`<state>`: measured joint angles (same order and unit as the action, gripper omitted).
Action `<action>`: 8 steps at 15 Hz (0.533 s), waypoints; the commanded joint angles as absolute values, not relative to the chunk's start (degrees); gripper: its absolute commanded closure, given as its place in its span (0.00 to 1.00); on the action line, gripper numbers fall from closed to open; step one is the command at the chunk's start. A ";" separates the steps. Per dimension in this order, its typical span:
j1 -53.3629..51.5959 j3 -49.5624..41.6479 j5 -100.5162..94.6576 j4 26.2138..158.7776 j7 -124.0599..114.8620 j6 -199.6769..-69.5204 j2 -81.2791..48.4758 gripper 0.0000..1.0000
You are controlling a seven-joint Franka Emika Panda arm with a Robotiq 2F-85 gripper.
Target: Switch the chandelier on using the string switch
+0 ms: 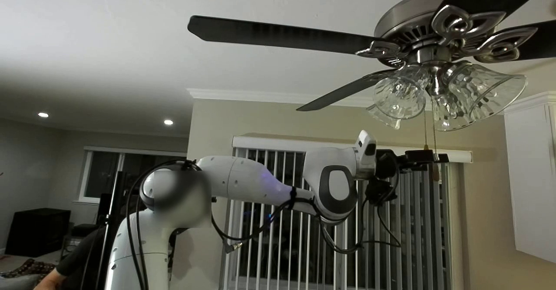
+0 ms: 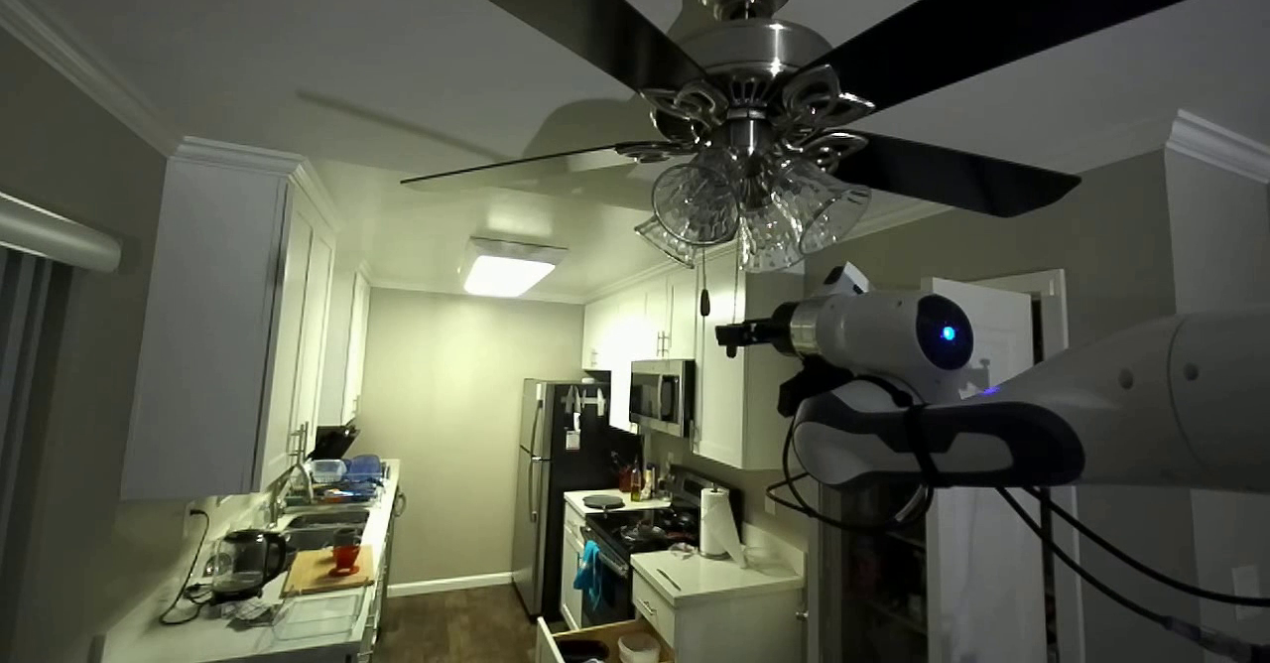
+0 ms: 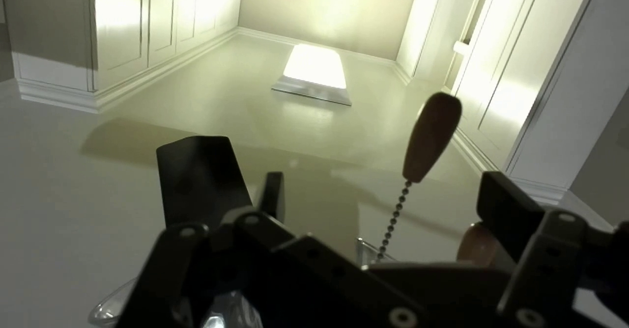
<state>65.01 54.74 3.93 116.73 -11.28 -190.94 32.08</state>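
Observation:
The chandelier point(image 1: 428, 34) hangs at the upper right in an exterior view and at the top middle in an exterior view point(image 2: 749, 67); its clear glass shades look unlit. Two thin pull cords hang below it. The string switch point(image 3: 393, 220) shows in the wrist view as a beaded chain with a brown pull point(image 3: 432, 139); that pull hangs just below the gripper in an exterior view point(image 1: 435, 173). My gripper point(image 3: 389, 201) is open, its fingers apart on either side of the chain. The gripper also shows in both exterior views point(image 1: 438, 159) point(image 2: 732, 337). A second pull point(image 3: 477, 244) is partly hidden by the right finger.
Dark fan blades point(image 1: 282, 34) spread above the arm point(image 1: 247, 179). Vertical window blinds point(image 1: 404, 225) stand behind the gripper. A white cabinet point(image 1: 530, 173) is at the right. A kitchen with a ceiling light point(image 2: 508, 274) lies beyond.

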 commanded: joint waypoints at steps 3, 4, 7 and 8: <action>64.36 55.51 2.27 114.90 -8.47 -190.29 28.58 0.00; 64.37 55.74 2.20 114.86 -8.38 -190.21 28.39 0.00; 64.17 56.22 1.92 114.90 -7.83 -190.14 27.57 0.25; 64.20 56.30 1.96 114.90 -7.76 -190.13 27.49 0.31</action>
